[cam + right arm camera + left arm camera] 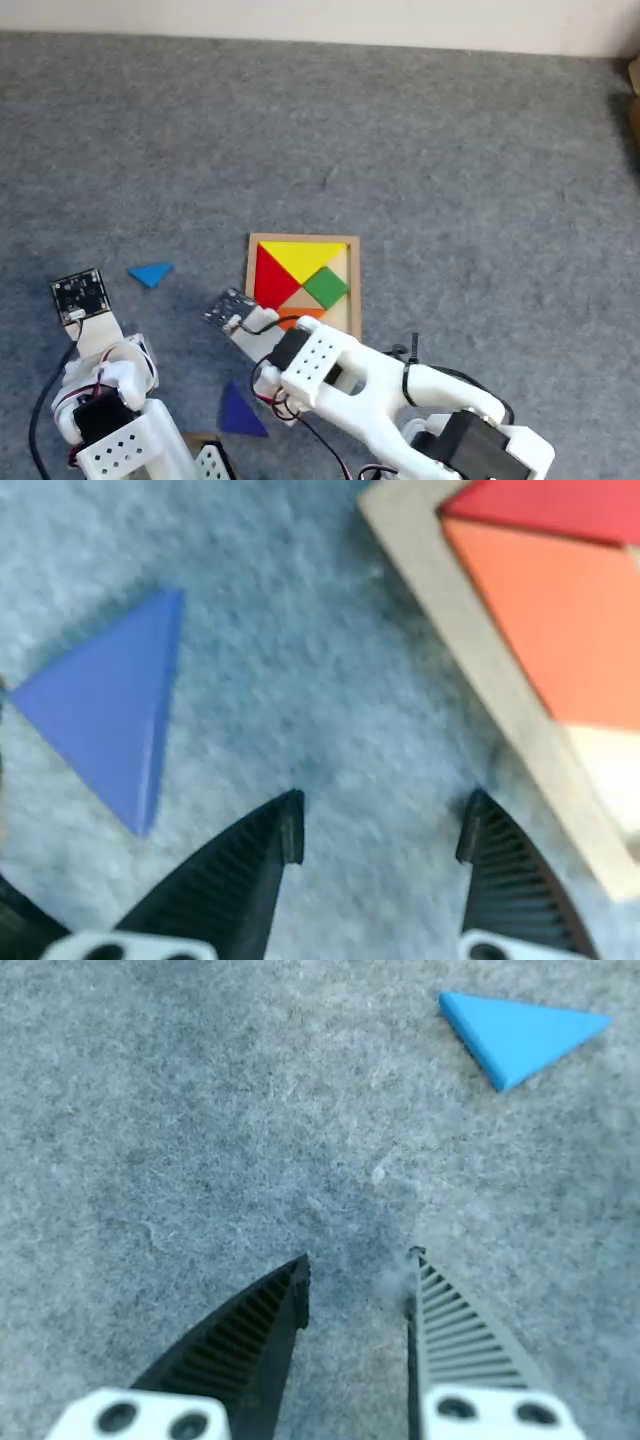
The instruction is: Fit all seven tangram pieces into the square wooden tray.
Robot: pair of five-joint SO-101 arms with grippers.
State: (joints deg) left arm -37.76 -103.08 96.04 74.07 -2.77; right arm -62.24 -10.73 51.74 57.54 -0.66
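Nearest the arms' bases, the dark blue triangle (238,412) lies flat on the grey, felt-like bench (450,150), between the two arms and apart from the tray. Just beyond it the right gripper (383,805) hangs over bare bench with its two black fingers spread apart and nothing between them. The dark blue triangle lies off to one side of it, and the rim of the square wooden tray (470,630) runs close by the other finger. In the high view this arm reaches in from the lower right and ends by the tray's near left corner.

Inside the tray sit four coloured pieces:
- an orange piece (305,318) at the near edge (partly covered by the arm)
- a red triangle (268,275) along the left side
- a yellow triangle (298,257) along the far side
- a green square (326,287) towards the right

Between them is a small wood-coloured triangle (300,298) — whether it is a piece or bare tray floor I cannot tell. A pale strip shows down the tray's right side.

The left gripper (360,1260) also stands over bare bench, its fingers apart and holding nothing. Beyond its fingertips lies the light blue triangle (515,1032), flat on the bench — in the high view it sits well to the left of the tray.
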